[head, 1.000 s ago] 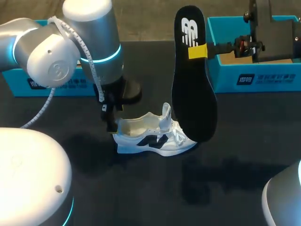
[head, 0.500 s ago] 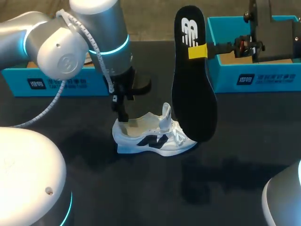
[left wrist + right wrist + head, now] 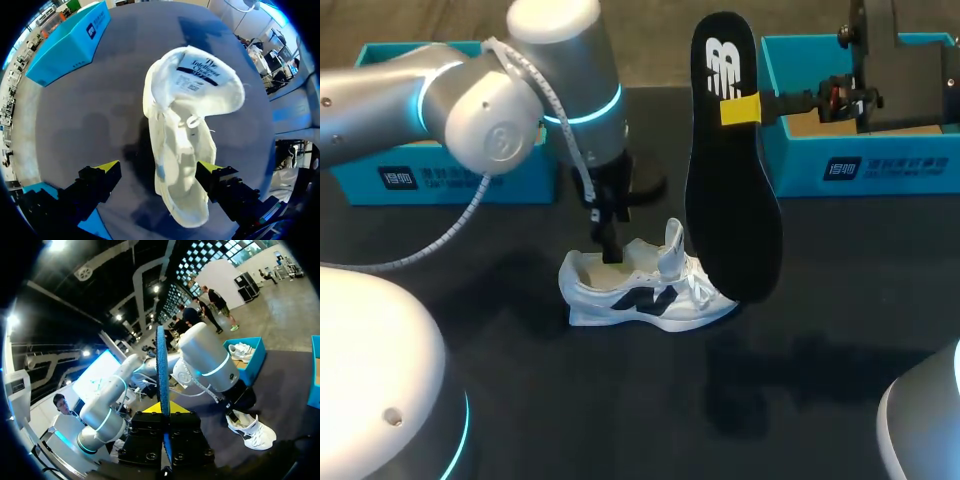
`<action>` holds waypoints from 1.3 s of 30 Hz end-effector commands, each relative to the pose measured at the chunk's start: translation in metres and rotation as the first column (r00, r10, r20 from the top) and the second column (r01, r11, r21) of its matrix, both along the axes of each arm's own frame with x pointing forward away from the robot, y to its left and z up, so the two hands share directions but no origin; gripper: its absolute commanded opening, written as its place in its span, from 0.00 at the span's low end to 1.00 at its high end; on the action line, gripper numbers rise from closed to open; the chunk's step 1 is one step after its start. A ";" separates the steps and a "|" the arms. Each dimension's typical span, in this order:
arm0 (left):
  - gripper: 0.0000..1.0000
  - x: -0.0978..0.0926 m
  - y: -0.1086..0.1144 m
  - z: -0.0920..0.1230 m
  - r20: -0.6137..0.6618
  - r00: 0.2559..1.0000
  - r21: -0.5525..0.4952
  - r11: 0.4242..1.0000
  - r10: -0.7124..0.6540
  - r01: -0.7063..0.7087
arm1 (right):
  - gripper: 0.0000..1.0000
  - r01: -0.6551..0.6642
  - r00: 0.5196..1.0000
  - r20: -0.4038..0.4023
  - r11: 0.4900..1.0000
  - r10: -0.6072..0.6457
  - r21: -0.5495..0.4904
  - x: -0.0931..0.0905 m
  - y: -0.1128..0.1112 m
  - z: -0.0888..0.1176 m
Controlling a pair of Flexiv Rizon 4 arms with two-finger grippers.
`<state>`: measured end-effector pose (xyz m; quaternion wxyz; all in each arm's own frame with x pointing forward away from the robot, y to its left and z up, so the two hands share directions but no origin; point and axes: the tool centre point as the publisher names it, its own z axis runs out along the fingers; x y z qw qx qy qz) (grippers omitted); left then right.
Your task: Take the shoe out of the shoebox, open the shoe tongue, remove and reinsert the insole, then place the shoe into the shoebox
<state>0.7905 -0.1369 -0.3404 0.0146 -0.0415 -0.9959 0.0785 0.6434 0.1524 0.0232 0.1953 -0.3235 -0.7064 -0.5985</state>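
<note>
**Desk:** Where is the shoe, and which step are you on?

**Me:** The shoe point(image 3: 645, 290) lies on its sole on the table point(image 3: 820, 330), out of the box, with its tongue point(image 3: 673, 240) pulled up and the mouth open. The insole point(image 3: 730, 170) is out. I judge we are between removing it and putting it back.

**Desk:** And the grippers?

**Me:** My right gripper point(image 3: 741, 108) is pinched on the insole near its heel end, holding it upright on edge above the shoe's toe. My left gripper point(image 3: 159, 167) is spread wide over the heel half, one finger on each side of the shoe. I cannot see either finger pressing on it (from the head view one finger seems to dip toward the collar, but I would not swear to contact).

**Desk:** What does the next move call for?

**Me:** I would tip the insole toe-first into the opening and slide it forward under the tongue. The left gripper would have to steady the shoe so it does not skid.

**Desk:** Any writing?

**Me:** There is a white logo point(image 3: 724, 68) on the insole's heel and a printed label point(image 3: 205, 75) inside the tongue. Both teal shoeboxes, the right-hand shoebox point(image 3: 880, 160) and the left-hand shoebox point(image 3: 440, 175), carry white print on a dark patch. I am not reading any of it off.
</note>
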 end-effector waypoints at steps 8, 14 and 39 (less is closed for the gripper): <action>0.98 0.005 -0.017 -0.034 -0.035 0.999 -0.023 1.000 0.012 -0.013 | 0.00 -0.001 1.000 0.000 1.000 0.001 0.000 0.002 0.002 0.000; 0.43 0.004 -0.018 -0.036 -0.039 0.999 -0.018 1.000 -0.004 0.004 | 0.00 -0.001 1.000 0.000 1.000 0.001 0.000 0.002 0.002 0.000; 0.00 -0.004 0.002 0.003 -0.210 0.851 -0.047 0.874 -0.481 0.483 | 0.00 -0.001 1.000 0.000 1.000 0.001 0.000 0.002 0.002 0.000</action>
